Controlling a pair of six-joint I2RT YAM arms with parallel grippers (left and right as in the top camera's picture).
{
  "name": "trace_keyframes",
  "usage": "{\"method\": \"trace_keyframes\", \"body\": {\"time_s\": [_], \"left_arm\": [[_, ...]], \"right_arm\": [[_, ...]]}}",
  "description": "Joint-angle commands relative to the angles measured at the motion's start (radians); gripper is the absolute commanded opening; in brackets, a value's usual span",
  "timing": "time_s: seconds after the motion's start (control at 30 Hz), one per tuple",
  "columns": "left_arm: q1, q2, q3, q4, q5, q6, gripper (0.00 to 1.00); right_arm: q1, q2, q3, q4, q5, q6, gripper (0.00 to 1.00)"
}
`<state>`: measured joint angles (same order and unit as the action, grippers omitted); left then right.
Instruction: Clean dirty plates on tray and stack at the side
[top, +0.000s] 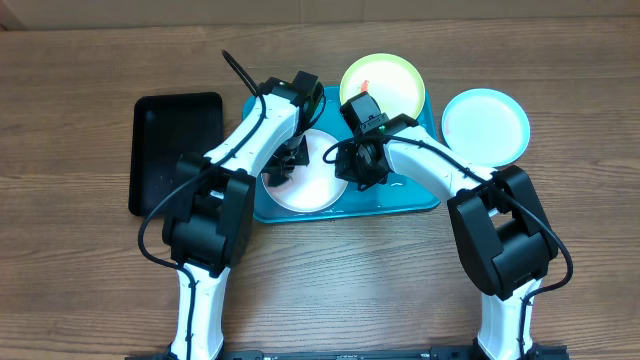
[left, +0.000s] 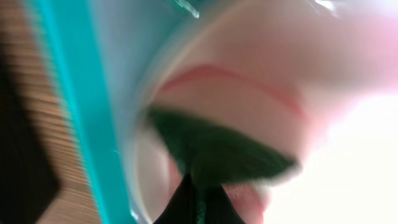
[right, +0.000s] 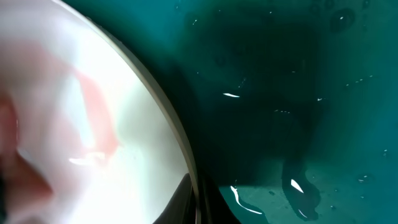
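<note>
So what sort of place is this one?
Probably a lab or test bench, not a kitchen: wood-grain table, plastic plates staged on a turquoise tray, a black tray alongside.

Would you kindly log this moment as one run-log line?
left gripper: over white plate, green pad at tip | right gripper: at its right rim | yellow-green plate: on tray, red-smeared | light blue plate: beside tray

Overhead, both arms cover much of the white plate (top: 312, 185) and hide the fingertips of the left gripper (top: 285, 165) and right gripper (top: 360, 165), so neither grip can be read. The left wrist view is badly blurred, and a dark green shape (left: 217, 155) there is unidentifiable. The right wrist view crops the white plate at its left edge.
</note>
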<state>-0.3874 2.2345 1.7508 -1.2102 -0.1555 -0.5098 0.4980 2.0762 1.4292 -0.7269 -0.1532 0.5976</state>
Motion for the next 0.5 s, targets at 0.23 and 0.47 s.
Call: {"method": "trace_keyframes", "body": {"time_s": [0.23,0.47], "left_arm": [[0.010,0.017,-0.014,0.121,0.546,0.363,0.04],[0.035,0.017,-0.014,0.312,0.163,0.008,0.04]], "right_arm": [[-0.003,0.011,-0.003,-0.010,0.021,-0.004,0.04],[-0.003,0.011,-0.003,-0.015,0.021,-0.004,0.04]]}}
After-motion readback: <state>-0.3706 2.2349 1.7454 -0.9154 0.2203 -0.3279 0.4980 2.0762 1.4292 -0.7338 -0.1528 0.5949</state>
